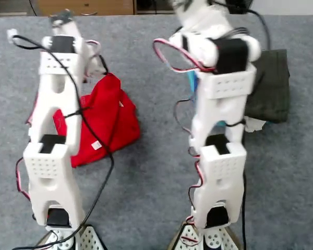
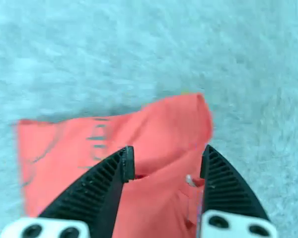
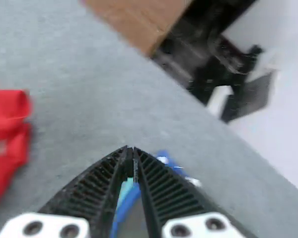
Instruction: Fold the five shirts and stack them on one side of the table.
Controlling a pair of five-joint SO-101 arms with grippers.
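A crumpled red shirt [image 1: 107,122] lies on the grey table under the left arm. In the left wrist view my left gripper [image 2: 167,161] hangs open just above the red shirt [image 2: 139,134], one finger to each side of a fold. A folded dark green shirt [image 1: 271,86] tops a stack at the right, with blue [image 1: 191,79] and white [image 1: 255,124] cloth showing beneath it. My right gripper [image 3: 130,151] is shut above the table, and blue cloth [image 3: 164,161] shows past its fingers. The red shirt [image 3: 7,129] also sits off to one side there.
The grey felt table [image 1: 156,172] has bare room between the two arms and along the front. Cables trail from both arms over the red shirt and the middle. Wooden furniture [image 1: 83,6] and dark equipment [image 3: 213,44] stand beyond the far edge.
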